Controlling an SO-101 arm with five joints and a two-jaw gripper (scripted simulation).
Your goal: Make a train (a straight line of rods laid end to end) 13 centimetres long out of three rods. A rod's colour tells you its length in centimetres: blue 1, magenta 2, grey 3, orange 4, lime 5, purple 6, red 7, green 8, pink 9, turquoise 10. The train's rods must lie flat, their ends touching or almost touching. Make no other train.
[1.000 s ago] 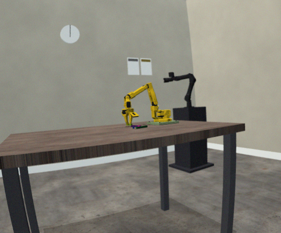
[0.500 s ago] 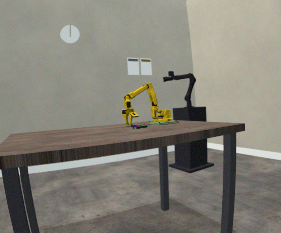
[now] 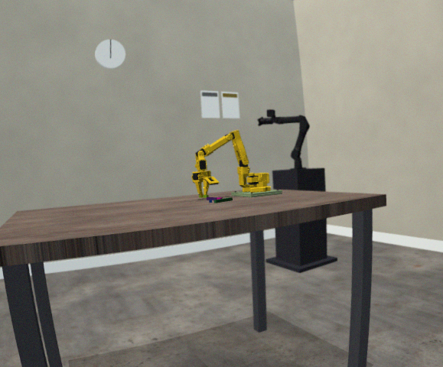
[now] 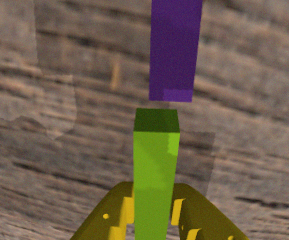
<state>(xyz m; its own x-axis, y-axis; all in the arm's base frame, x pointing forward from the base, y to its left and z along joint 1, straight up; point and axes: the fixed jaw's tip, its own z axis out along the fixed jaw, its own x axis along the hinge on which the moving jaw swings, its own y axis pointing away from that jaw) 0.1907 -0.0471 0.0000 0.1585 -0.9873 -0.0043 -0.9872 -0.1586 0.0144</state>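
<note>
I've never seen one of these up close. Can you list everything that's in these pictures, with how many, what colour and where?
Table: one, dark wood top with dark legs, middle of the room.
Purple rod: one, flat on the table, just ahead of the lime rod.
Lime rod: one, between the gripper's fingers, roughly in line with the purple rod, a small gap between their ends.
Other rods: a few beside the gripper, green and magenta among them; too small to count.
Clock: one, white, on the back wall.
Paper sheets: two, white, on the back wall.
Second arm: one, black, on a black pedestal behind the table.
Base plate: one, green, under the yellow arm.
Arm: one, yellow, on the table.
Gripper: one, yellow, shut on the lime rod.
</note>
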